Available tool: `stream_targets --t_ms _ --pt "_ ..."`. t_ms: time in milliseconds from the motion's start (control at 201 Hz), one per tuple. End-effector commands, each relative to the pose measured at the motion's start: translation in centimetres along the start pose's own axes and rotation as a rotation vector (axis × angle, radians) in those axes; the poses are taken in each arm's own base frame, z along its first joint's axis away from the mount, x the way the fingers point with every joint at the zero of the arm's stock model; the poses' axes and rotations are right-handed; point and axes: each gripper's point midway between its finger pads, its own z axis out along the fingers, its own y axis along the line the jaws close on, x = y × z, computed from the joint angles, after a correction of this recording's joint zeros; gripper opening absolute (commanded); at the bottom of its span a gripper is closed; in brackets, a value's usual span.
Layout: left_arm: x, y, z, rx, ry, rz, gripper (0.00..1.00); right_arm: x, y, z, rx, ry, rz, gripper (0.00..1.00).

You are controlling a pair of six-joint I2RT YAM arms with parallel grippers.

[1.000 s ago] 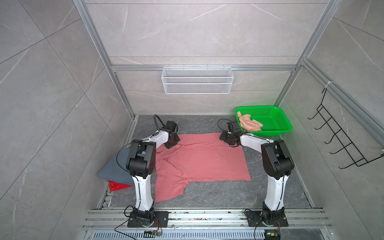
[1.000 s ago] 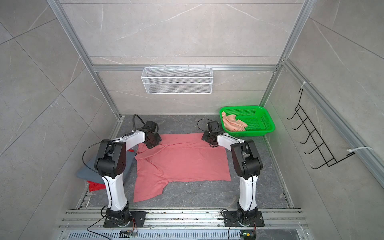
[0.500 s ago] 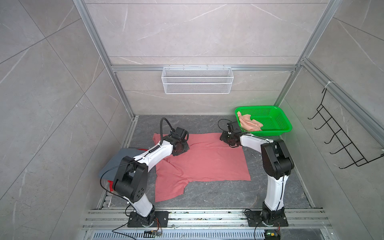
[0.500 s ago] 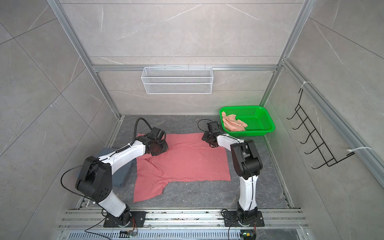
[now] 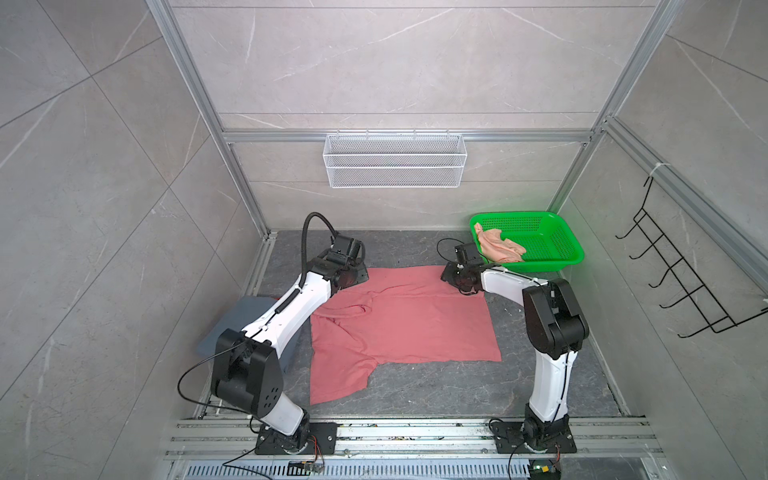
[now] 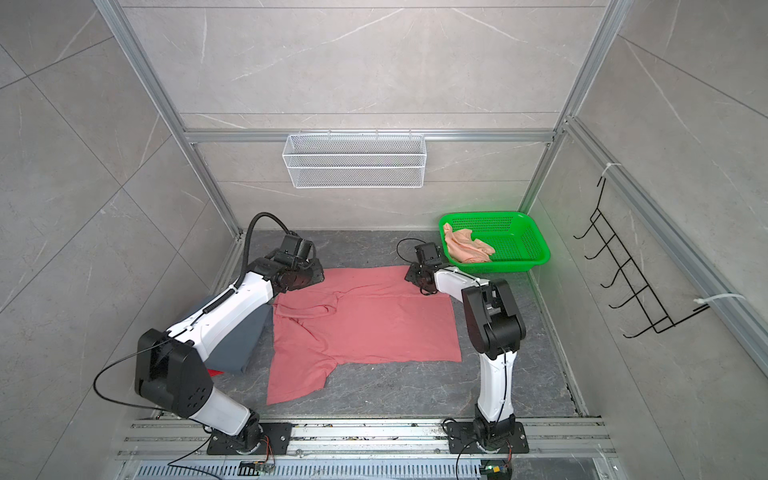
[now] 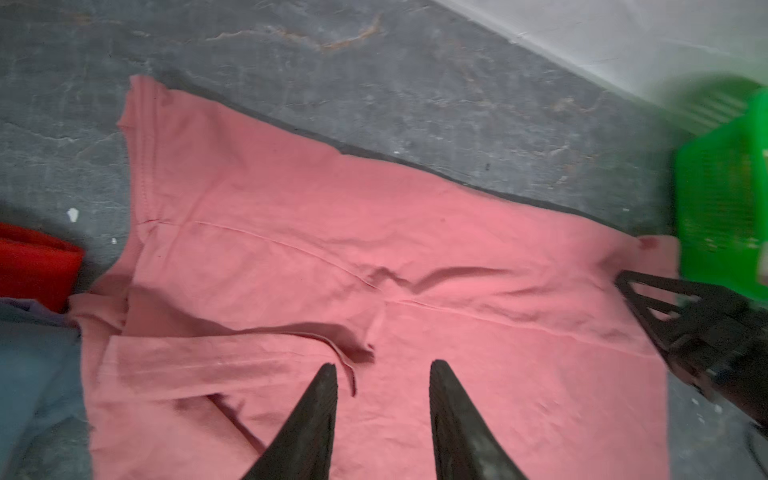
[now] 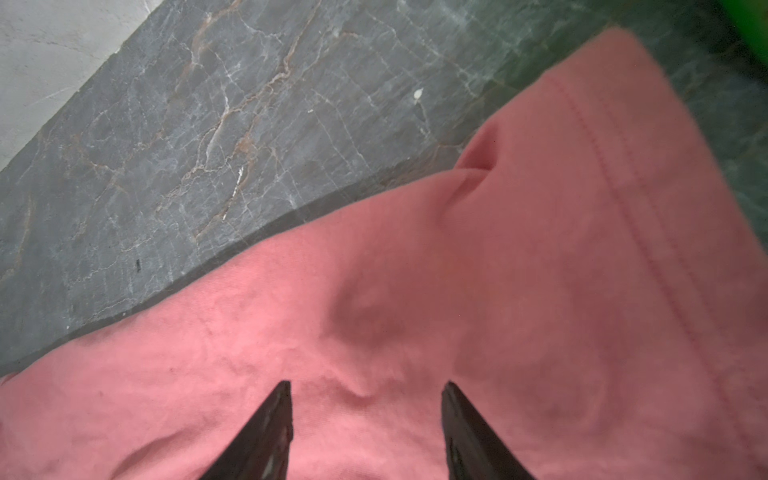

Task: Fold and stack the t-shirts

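**Top views.** You see the coral shirt [image 5: 407,320] [image 6: 365,324] spread on the floor [image 5: 415,395], with one sleeve trailing toward the arm bases. Your left claw [image 5: 353,276] [image 6: 309,278] is raised above one far corner of this shirt. Your right claw [image 5: 451,278] [image 6: 415,276] sits low at the other far corner. The cloth lies between the two claws and on the near side of both. The basket [image 5: 573,253] [image 6: 540,249] stands just beside the right claw, on its outer side. The peach shirt [image 5: 498,247] [image 6: 465,247] lies inside the basket at the end nearest that claw. The grey shirt [image 5: 237,320] [image 6: 237,345] lies folded well back from the left claw, alongside its arm. A sliver of the red shirt [image 6: 214,372] shows beneath it.

**Left wrist view.** The left claw [image 7: 384,368] has its jaws partly apart, with nothing between them. The coral shirt [image 7: 291,232] lies beneath and ahead of the tips, and a loose folded strip of it ends just ahead of one tip. The red shirt [image 7: 37,266] and grey shirt [image 7: 33,374] lie off to one side of the claw. The blurred basket [image 7: 723,208] is well off to the other side.

**Right wrist view.** The right claw [image 8: 366,384] has its jaws wider apart and grips nothing. The coral shirt [image 8: 498,270] lies under it, with a small hump of cloth just ahead of the gap and the hemmed corner farther ahead. You cannot tell whether the tips touch the cloth.
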Motion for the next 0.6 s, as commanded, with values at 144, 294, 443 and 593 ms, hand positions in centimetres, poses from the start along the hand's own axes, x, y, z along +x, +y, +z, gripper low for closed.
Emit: stream_targets --t_ms 144,294,443,593 --pt "1.6 3.3 6.1 -0.033 0.129 -0.070 0.41 -0.2 0.4 -0.7 0.042 0.020 0.004 0.59" --pt "3.3 3.8 8.7 -0.048 0.188 -0.112 0.40 1.4 0.0 -0.1 0.097 0.038 -0.017 0.58" --pt "5.0 4.3 10.0 -0.045 0.211 -0.169 0.41 2.3 -0.3 0.0 0.151 0.043 -0.037 0.59" --pt "6.3 5.1 11.4 -0.066 0.238 -0.204 0.41 2.6 -1.0 0.7 0.209 0.069 -0.040 0.59"
